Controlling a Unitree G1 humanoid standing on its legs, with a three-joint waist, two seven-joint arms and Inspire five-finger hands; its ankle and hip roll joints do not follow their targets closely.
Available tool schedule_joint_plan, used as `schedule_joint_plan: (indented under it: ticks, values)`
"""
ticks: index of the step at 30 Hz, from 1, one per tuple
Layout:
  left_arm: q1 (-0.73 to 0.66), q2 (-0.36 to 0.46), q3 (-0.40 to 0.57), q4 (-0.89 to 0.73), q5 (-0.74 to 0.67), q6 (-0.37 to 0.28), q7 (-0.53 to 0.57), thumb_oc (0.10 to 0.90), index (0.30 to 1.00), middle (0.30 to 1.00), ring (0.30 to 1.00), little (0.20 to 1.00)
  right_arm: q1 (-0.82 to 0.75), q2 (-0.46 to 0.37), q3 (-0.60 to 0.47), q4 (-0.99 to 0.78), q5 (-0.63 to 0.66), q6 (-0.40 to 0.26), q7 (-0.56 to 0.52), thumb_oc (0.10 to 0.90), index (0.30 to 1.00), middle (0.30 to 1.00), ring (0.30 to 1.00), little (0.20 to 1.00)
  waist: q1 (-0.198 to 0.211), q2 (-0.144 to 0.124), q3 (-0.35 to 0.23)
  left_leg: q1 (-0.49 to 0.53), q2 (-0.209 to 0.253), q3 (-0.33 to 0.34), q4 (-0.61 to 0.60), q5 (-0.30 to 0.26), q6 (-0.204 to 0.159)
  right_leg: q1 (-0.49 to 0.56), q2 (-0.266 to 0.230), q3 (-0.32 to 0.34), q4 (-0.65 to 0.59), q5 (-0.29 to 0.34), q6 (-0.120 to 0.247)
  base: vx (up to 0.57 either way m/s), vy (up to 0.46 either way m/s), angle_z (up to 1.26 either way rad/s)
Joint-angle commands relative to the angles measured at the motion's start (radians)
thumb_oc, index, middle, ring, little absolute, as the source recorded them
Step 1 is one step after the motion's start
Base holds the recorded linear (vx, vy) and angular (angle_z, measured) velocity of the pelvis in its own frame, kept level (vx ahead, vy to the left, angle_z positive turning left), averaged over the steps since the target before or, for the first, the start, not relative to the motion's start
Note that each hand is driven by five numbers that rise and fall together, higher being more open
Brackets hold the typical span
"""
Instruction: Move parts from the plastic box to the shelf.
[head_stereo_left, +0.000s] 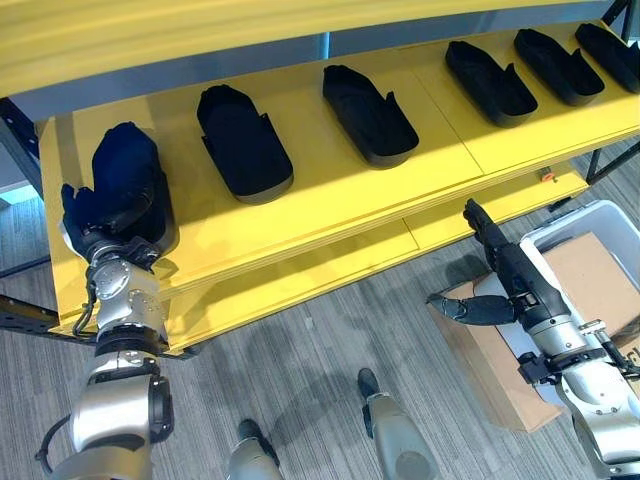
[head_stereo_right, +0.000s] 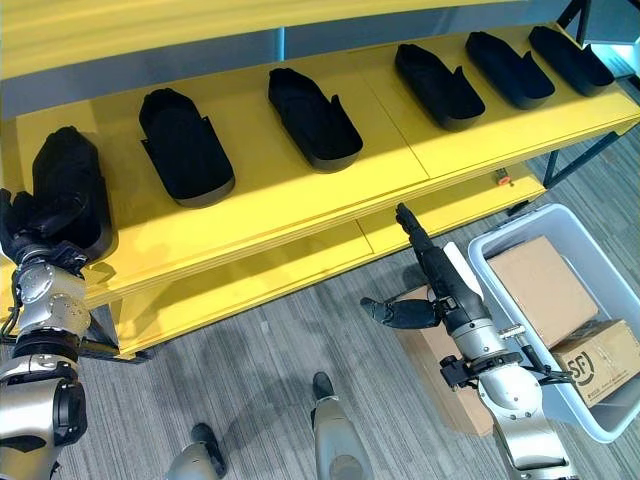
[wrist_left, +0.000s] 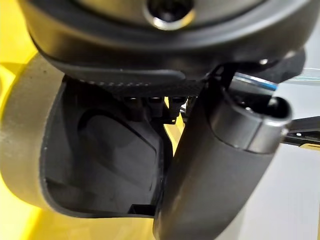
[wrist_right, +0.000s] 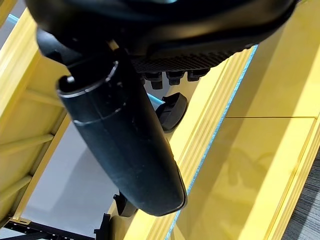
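Left hand (head_stereo_left: 105, 215) sits at the near left end of the yellow shelf (head_stereo_left: 340, 200), fingers open against the leftmost black part (head_stereo_left: 128, 175); its wrist view shows the thumb (wrist_left: 220, 170) pressed along the part's matte hollow shell (wrist_left: 100, 165). That part lies on the shelf board, near the front edge. Five more black parts lie in a row along the same board, well apart from each other: second (head_stereo_left: 243, 142), third (head_stereo_left: 368, 113), fourth (head_stereo_left: 489, 81), fifth (head_stereo_left: 557, 64), and sixth (head_stereo_left: 612, 55), cut off at the picture's edge. All are elongated, open-topped, dull plastic-looking shells.

Right hand (head_stereo_right: 425, 285) hangs over the grey floor (head_stereo_left: 320, 340) in front of the lower shelf board (head_stereo_left: 400, 245), fingers straight and pointing toward the shelf, thumb spread sideways, holding nothing. Beside it on the right stands the pale translucent plastic box (head_stereo_right: 590, 235), with brown cardboard cartons (head_stereo_right: 540, 285) inside; any parts in it are hidden. Another cardboard piece (head_stereo_right: 440, 375) lies on the floor against the box, partly behind the right arm. Dark metal shelf frame legs (head_stereo_left: 20, 135) show at the left.
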Motion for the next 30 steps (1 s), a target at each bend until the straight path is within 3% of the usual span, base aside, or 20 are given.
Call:
schedule_joint_plan:
  ticks: [1,23,27,30]
  values:
    - [0.027,0.12,0.01,-0.023,-0.011,-0.089,0.033,0.9,1.0,1.0,1.0,1.0,-0.028,-0.042,-0.083,-0.095,0.036,-0.108,-0.025,0.9,1.0,1.0,1.0,1.0,0.022,-0.024,-0.067,-0.095,0.015,-0.106,0.078,-0.006,0.021,0.077,-0.089,-0.037,-0.015,-0.044,0.03,0.0,0.0,0.0]
    - [0.062,0.124,0.054,-0.035,-0.029,-0.104,0.06,0.9,1.0,1.0,1.0,1.0,-0.029,-0.054,-0.082,-0.097,0.032,-0.112,-0.026,0.9,1.0,1.0,1.0,1.0,0.034,-0.026,-0.065,-0.103,0.011,-0.113,0.078,-0.003,0.02,0.071,-0.093,-0.045,-0.001,-0.05,0.03,0.0,0.002,0.02]
    - [0.065,0.127,0.045,-0.037,-0.007,-0.096,0.054,0.9,1.0,1.0,1.0,1.0,-0.03,-0.055,-0.083,-0.098,0.032,-0.112,-0.026,0.9,1.0,1.0,1.0,1.0,0.035,-0.024,-0.063,-0.107,0.011,-0.113,0.082,-0.002,0.02,0.066,-0.093,-0.044,0.004,-0.049,0.029,0.0,0.0,0.0]
    - [0.055,0.148,-0.004,-0.053,0.087,-0.078,0.046,0.9,1.0,1.0,1.0,1.0,-0.033,-0.06,-0.09,-0.094,0.031,-0.113,-0.024,0.9,1.0,1.0,1.0,1.0,0.034,-0.022,-0.063,-0.108,0.011,-0.114,0.081,-0.001,0.021,0.064,-0.094,-0.045,0.006,-0.049,0.03,0.0,0.0,0.0]
